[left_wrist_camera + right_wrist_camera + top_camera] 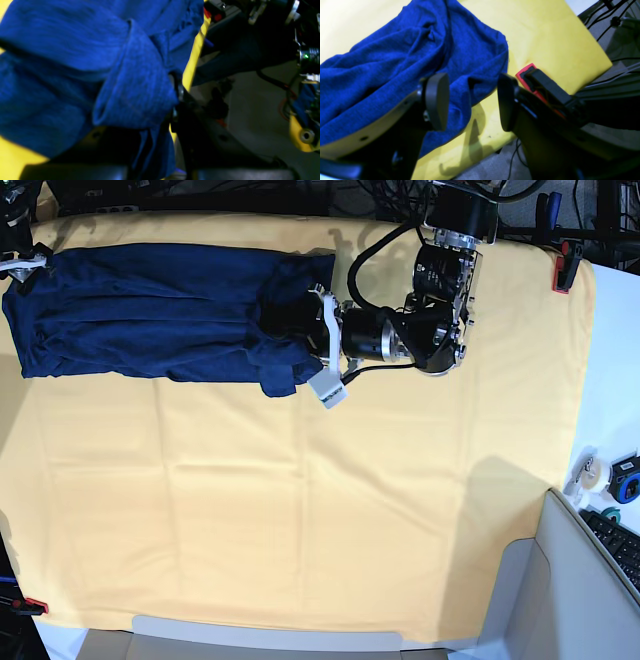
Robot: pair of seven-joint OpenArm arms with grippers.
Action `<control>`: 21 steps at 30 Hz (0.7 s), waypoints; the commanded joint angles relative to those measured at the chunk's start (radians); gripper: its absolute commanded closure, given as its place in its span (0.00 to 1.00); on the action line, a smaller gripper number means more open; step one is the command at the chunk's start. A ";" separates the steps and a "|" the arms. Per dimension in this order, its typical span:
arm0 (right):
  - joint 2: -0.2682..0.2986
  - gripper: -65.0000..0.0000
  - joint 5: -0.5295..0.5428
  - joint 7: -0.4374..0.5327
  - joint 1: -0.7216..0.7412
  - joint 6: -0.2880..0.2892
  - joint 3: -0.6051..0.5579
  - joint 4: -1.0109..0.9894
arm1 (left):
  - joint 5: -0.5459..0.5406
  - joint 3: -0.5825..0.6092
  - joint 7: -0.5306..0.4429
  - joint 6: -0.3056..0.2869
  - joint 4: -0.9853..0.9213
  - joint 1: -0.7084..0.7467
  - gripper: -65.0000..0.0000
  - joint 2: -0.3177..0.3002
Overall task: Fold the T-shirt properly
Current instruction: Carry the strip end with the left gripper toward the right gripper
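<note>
While left gripper (322, 350) pinches T-shirt (150, 310) edge to fold it over — my right gripper (470, 102) waits partly open, holding nothing.

A yellow table cloth (300, 510) covers nearly the whole frame of the base view, faintly creased. A red clamp (565, 265) sits on its upper right edge, another red clamp (32, 606) at the lower left. At the right edge are a roll of tape (592, 473) and a keyboard (622, 542). Black cables (380, 194) crowd the top.
</note>
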 commanded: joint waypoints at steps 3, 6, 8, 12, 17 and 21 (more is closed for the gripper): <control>0.013 0.53 0.012 0.020 -0.006 0.000 0.023 0.014 | -0.026 0.002 -0.018 0.000 -0.041 -0.042 1.00 0.054; 0.010 0.53 0.012 0.020 -0.006 0.000 0.023 0.014 | -0.026 0.005 -0.010 0.000 -0.067 -0.059 1.00 0.079; 0.008 0.53 0.012 0.020 -0.006 0.000 0.021 0.014 | -0.026 0.045 -0.013 0.000 -0.068 -0.062 1.00 0.082; 0.008 0.53 0.010 0.020 -0.017 0.000 0.018 0.014 | -0.026 0.126 -0.021 0.000 -0.070 -0.102 1.00 0.082; 0.008 0.53 0.010 0.020 -0.019 0.000 0.015 0.014 | -0.025 0.198 -0.050 0.002 -0.071 -0.118 1.00 0.102; 0.001 0.53 0.010 0.020 -0.020 0.000 0.015 0.014 | -0.025 0.263 -0.090 0.002 -0.071 -0.122 1.00 0.102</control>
